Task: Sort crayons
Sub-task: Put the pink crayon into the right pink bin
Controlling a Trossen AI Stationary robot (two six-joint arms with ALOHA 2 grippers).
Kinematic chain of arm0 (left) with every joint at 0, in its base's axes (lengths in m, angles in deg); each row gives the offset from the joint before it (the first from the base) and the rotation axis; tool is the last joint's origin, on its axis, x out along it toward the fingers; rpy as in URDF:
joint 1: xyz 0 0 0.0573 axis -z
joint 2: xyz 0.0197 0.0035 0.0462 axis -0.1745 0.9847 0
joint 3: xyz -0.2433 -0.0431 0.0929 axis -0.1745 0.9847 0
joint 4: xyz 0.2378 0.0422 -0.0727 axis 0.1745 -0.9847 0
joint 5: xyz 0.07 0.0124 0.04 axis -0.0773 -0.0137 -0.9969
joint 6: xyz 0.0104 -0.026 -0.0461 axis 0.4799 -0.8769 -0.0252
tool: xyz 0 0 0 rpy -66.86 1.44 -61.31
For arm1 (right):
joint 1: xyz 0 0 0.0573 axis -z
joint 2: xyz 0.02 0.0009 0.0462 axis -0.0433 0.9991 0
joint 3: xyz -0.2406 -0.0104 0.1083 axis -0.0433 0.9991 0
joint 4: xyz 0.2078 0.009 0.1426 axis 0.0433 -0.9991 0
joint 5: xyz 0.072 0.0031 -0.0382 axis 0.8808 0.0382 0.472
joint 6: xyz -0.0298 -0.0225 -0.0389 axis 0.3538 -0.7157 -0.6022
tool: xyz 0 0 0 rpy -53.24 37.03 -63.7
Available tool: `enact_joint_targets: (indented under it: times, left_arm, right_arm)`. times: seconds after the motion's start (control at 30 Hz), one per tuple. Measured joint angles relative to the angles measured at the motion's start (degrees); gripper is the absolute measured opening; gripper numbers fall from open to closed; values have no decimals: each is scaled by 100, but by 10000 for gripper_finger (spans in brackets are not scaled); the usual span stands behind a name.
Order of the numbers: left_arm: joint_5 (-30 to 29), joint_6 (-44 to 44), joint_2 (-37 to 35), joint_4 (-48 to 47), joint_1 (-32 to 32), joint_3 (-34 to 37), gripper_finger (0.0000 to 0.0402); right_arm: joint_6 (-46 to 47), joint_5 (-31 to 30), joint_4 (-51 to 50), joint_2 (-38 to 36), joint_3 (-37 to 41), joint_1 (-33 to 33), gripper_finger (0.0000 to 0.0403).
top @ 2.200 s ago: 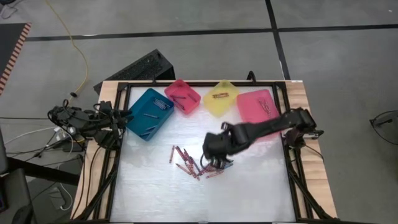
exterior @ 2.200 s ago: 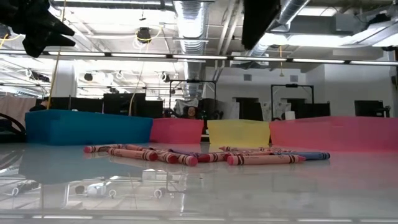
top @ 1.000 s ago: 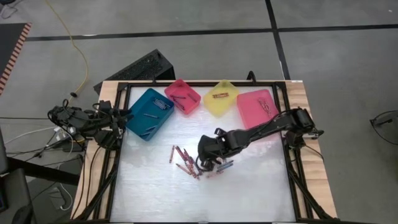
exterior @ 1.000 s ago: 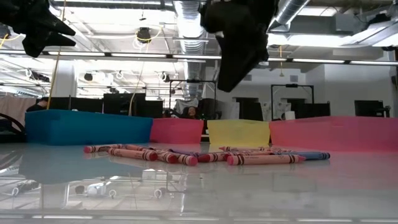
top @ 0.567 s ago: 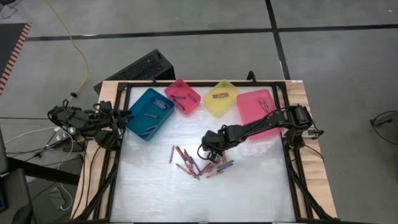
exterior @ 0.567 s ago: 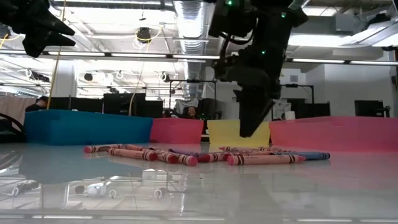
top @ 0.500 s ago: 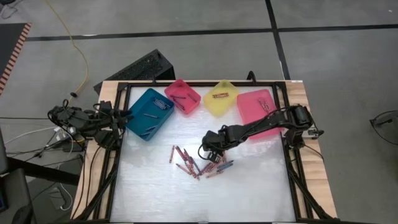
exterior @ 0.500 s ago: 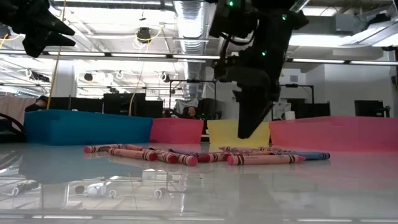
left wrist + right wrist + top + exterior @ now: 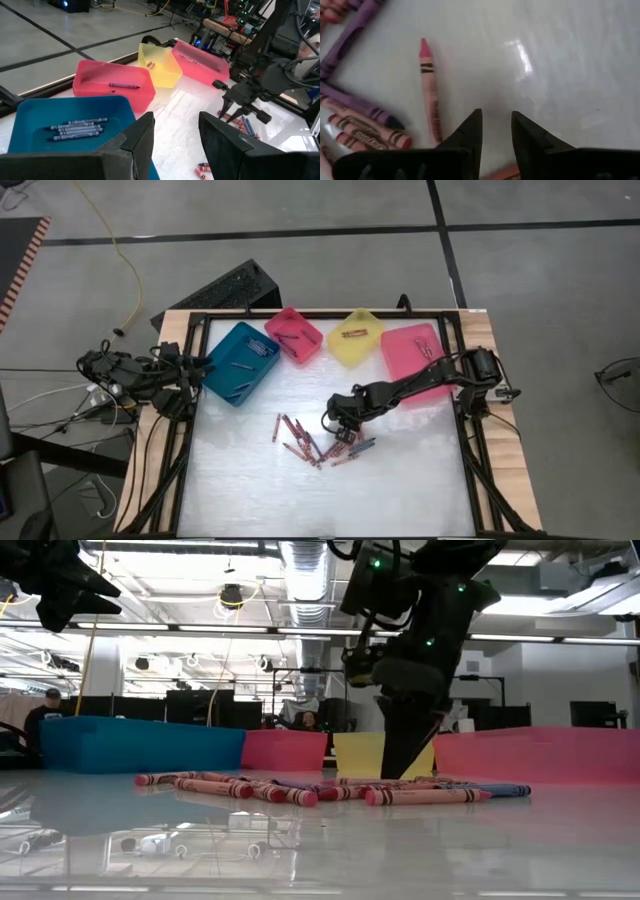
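- While the right gripper (image 9: 341, 423) hung low over the crayons (image 9: 312, 442) mid-table, its fingers stood a little apart with nothing between them; the right wrist view showed the bare gap over white table (image 9: 560, 60).
- From overhead the crayons were a loose scatter near the table's middle, just beside the gripper tips; colours hard to tell there.
- Right wrist view gave more: a pink crayon (image 9: 430, 90) lay just ahead of the fingers (image 9: 470, 131), purple ones (image 9: 355, 102) to one side.
- Low view showed the crayons (image 9: 300, 790) lying flat in a row and the right arm coming down behind them; whether it touched the table, I could not tell.
- Left gripper (image 9: 175, 140) waited at the table's left edge, fingers apart, empty.
- Left wrist view showed bin contents: blue-grey crayons in the teal bin (image 9: 30, 112), one dark crayon in the pink bin (image 9: 100, 85), the yellow bin (image 9: 165, 70) and far pink bin (image 9: 205, 62) beyond.
- A person (image 9: 40, 710) showed far back only in the low view.
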Motion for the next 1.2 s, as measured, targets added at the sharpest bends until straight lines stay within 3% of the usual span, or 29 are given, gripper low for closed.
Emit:
enact_joint_targets:
  times: [0.2,0.4,0.8,1.2]
  left_arm:
    - [-9,2,0,0,0,0,145]
    - [-16,4,0,0,-1,0,145]
    - [-16,-4,0,0,-2,0,145]
    - [-70,0,-2,-3,0,-4,145]
  right_arm:
    - [-36,22,46,0,-95,-5,102]
    - [-721,79,108,-2,-482,-319,102]
    - [-1052,10,388,-2,-490,-637,102]
    - [-1154,-6,680,662,-514,-619,102]
